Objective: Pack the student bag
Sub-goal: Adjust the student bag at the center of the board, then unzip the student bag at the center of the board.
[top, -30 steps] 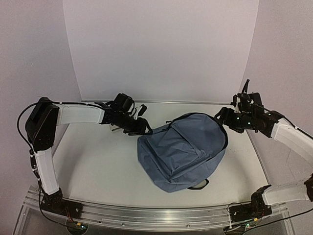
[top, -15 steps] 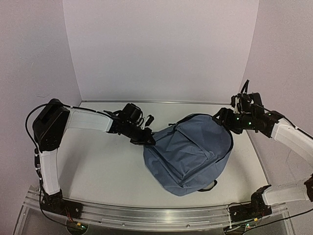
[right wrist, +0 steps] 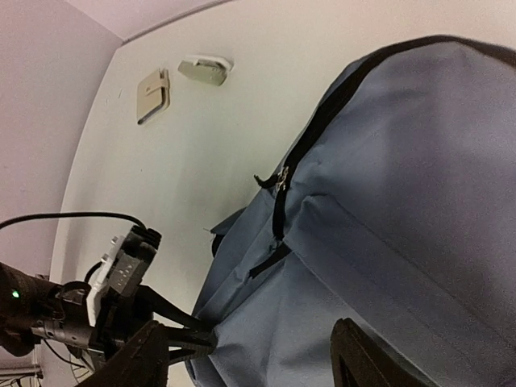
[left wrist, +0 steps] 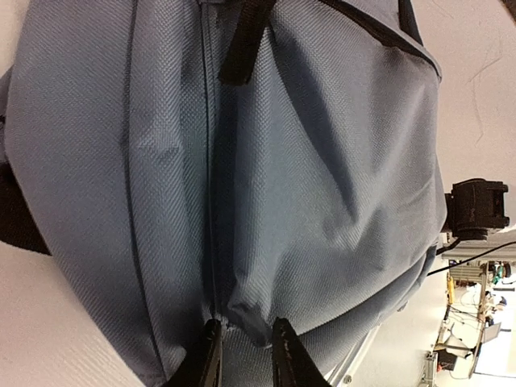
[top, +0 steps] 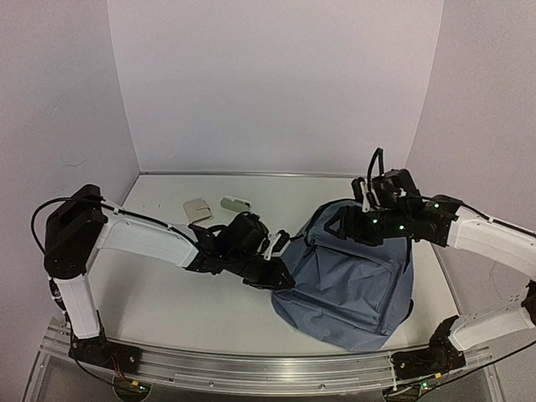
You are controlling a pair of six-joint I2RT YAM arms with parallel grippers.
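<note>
The dusty-blue student bag (top: 356,280) lies on the table right of centre, its black zip (right wrist: 302,157) running along its top. It also fills the left wrist view (left wrist: 314,169) and the right wrist view (right wrist: 403,210). My left gripper (top: 281,277) is shut on a fold of the bag's fabric at its left edge; the pinch shows in the left wrist view (left wrist: 244,325) and in the right wrist view (right wrist: 173,343). My right gripper (top: 350,223) is open with its jaws wide apart (right wrist: 250,324), hovering over the bag's top and holding nothing.
A small beige flat item (top: 198,209) and a pale oblong item (top: 236,203) lie on the table at the back, left of the bag. They also show in the right wrist view, the beige item (right wrist: 153,95) and the oblong item (right wrist: 205,70). White walls enclose the back and sides.
My left gripper has pulled the bag right and toward the near edge. My right gripper has moved left over the bag's top. The two small items have come into view.
</note>
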